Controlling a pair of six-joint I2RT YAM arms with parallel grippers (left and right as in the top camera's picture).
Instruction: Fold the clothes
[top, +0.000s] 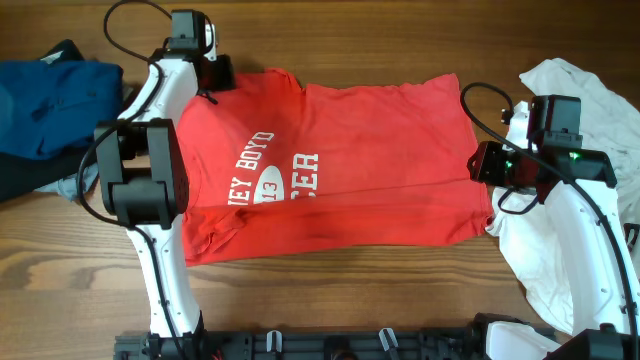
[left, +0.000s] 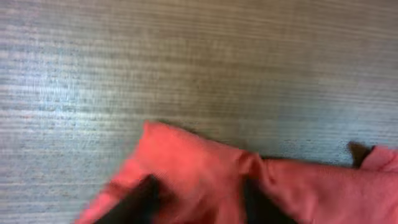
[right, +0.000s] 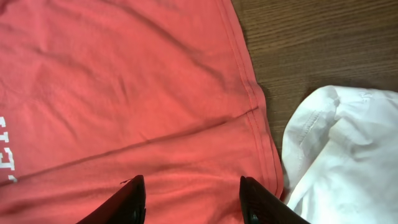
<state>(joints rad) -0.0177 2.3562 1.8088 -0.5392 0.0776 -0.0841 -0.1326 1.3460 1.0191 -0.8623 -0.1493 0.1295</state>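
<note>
A red T-shirt (top: 340, 160) with white lettering lies spread flat on the wooden table. My left gripper (top: 215, 75) is at the shirt's far left corner. In the blurred left wrist view its fingers (left: 199, 202) stand apart, with a bunched red corner of the shirt (left: 199, 162) between them. My right gripper (top: 485, 165) is at the shirt's right hem. In the right wrist view its fingers (right: 191, 202) are open well above the flat red cloth (right: 124, 93) and hold nothing.
A white garment (top: 600, 90) lies crumpled at the right edge, beside the red hem in the right wrist view (right: 336, 149). A blue garment (top: 50, 95) is heaped at the far left. Bare wood (top: 350, 300) shows in front of the shirt.
</note>
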